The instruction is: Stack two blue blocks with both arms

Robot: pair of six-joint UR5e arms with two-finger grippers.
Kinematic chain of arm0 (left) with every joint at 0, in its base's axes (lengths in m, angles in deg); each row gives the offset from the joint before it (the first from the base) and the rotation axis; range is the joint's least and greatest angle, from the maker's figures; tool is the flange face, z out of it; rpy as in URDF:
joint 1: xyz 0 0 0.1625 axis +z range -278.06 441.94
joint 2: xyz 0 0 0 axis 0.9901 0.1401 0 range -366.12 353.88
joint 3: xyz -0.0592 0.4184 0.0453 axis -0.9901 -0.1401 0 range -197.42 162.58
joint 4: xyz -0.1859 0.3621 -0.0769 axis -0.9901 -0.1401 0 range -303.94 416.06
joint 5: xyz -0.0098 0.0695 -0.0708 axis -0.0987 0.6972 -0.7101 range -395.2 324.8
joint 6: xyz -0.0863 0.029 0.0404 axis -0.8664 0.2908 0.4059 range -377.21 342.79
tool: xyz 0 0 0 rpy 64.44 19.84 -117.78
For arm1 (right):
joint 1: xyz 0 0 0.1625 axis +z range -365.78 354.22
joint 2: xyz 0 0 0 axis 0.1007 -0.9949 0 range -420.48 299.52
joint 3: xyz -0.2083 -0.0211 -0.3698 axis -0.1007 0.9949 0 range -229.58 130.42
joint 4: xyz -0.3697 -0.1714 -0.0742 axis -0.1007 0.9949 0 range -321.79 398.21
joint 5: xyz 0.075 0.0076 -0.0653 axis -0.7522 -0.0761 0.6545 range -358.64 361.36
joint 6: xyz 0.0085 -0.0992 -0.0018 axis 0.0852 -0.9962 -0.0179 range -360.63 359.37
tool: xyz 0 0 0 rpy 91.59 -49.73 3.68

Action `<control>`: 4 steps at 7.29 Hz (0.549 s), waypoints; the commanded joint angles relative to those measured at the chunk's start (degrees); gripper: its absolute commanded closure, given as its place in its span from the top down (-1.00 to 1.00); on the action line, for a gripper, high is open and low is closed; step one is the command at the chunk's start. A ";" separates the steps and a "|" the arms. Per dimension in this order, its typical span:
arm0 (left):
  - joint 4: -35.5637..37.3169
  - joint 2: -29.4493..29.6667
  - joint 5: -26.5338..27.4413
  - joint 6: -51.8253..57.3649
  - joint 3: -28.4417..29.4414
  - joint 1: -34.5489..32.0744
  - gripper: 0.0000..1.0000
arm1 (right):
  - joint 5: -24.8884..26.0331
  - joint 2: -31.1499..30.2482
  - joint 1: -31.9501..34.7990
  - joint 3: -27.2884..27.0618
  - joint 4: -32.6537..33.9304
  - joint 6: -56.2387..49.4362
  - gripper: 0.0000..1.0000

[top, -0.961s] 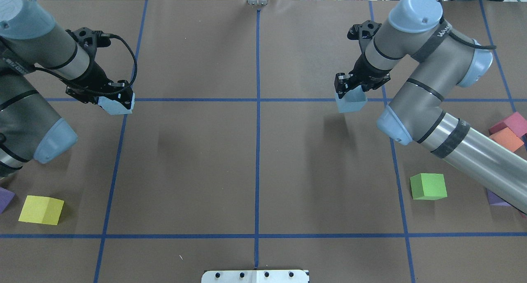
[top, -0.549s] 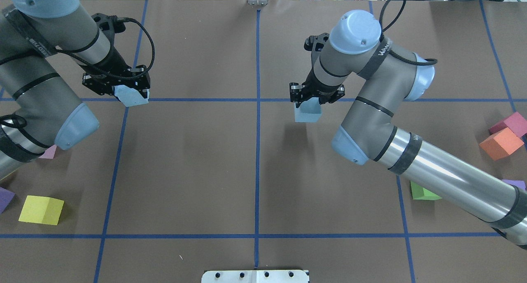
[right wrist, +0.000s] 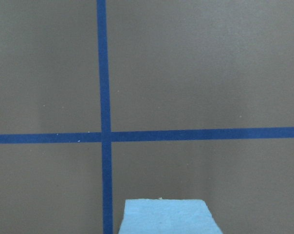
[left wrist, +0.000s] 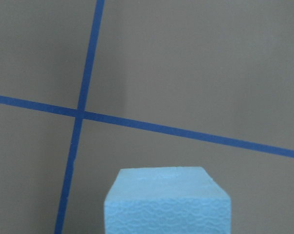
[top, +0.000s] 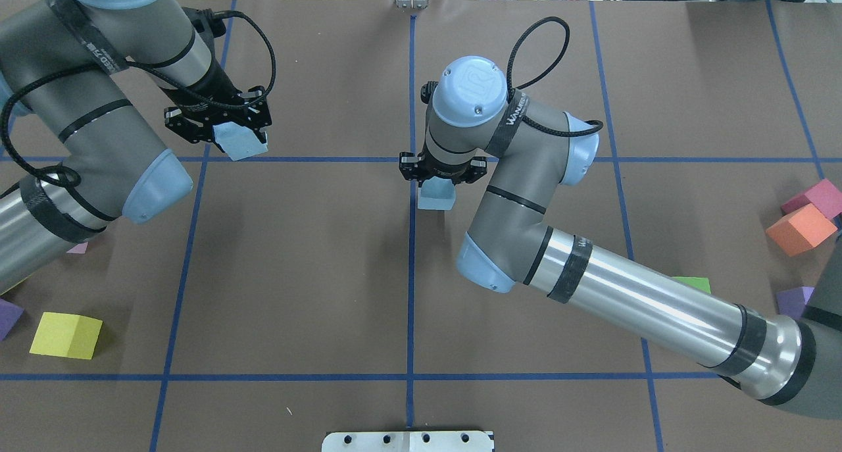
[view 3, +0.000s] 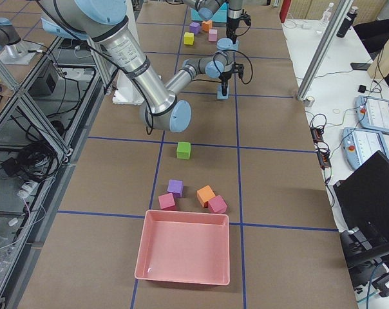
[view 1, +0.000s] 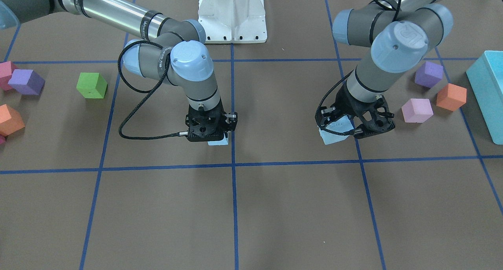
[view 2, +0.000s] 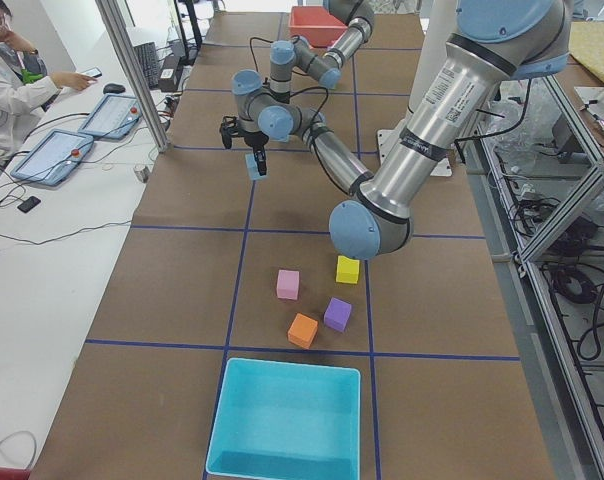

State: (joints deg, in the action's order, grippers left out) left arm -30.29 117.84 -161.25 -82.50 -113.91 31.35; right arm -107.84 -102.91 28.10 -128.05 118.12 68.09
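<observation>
Entry: two blue blocks, both carried, neither yet stacked. The right gripper (top: pixel 439 179) is recorded with its fingers clenched on the first blue block (top: pixel 436 197). This block is held just beside the lengthwise blue tape line (top: pixel 410 287), midway between the left and right edges of the surface (top: pixel 316 274) and somewhat nearer the far edge than the near one. Over the last second it has been carried there by the right arm (top: pixel 631 304) from well inside the right half of the surface. Its shadow is now drawn in close beneath it, so it is judged to be low, though contact with the surface cannot be told. The left gripper (top: pixel 237 136) is recorded with its fingers clenched on the second blue block (top: pixel 245 147). This block is held tilted and clear of the surface, between the middle and the left edge, towards the far edge. In the same interval it has been brought only a short way inward by the left arm (top: pixel 85 110). The two blocks are thus nearer together than before but remain well apart, and the grip on each is unchanged. Reading for the task: the first block is judged to be arriving at the stacking place, to be set down and released as the base. The second is judged to be held in waiting, to be levelled, carried across and lowered squarely on top once the right gripper is withdrawn.
</observation>
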 commanded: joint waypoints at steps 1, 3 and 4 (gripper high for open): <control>-0.13 0.49 -0.08 -0.28 0.25 0.59 0.29 | 2.65 1.46 -2.48 1.75 -0.11 1.67 0.16; -0.14 0.84 -0.08 -0.37 0.25 1.20 0.29 | 3.11 1.56 -3.55 1.75 -0.20 1.85 0.18; -0.14 0.93 -0.08 -0.37 0.25 1.64 0.29 | 3.02 1.64 -3.64 1.75 -0.28 1.94 0.18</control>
State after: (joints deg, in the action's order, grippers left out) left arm -30.42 118.64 -161.32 -82.86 -113.67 32.56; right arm -104.89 -101.37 24.81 -126.34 117.94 69.88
